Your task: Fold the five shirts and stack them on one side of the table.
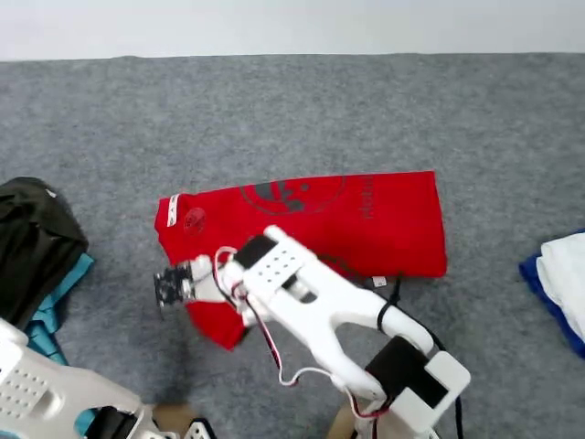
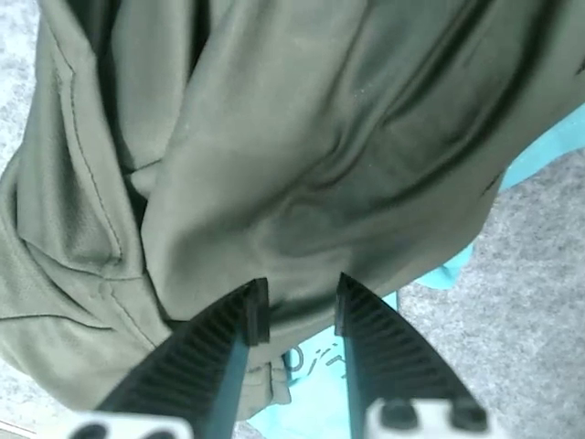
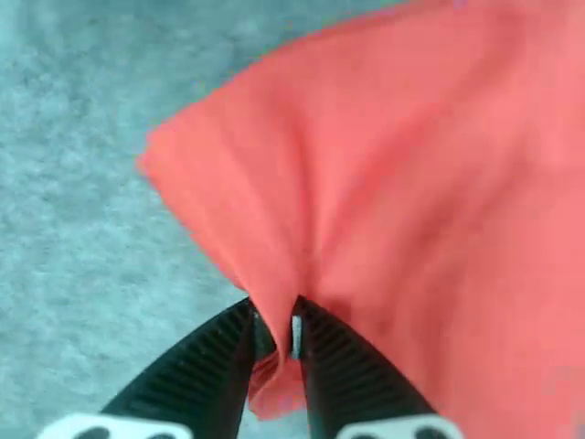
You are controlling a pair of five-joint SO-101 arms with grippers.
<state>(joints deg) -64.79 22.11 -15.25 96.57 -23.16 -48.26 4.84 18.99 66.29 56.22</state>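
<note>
The red shirt (image 1: pixel 366 224) looked thin, soft and limp; it would sag from any single hold, so edges and corners seemed the best grips. It lay in the middle of the counter (image 1: pixel 292 110), partly folded into a wide band, with a dark print near its far edge. The right tool (image 3: pixel 277 320) was pinched tight on a fold at its near left corner. The left tool (image 2: pixel 294 297) hung slightly agape, empty, over a dark shirt (image 2: pixel 302 137) piled on a teal shirt (image 1: pixel 55 311).
</note>
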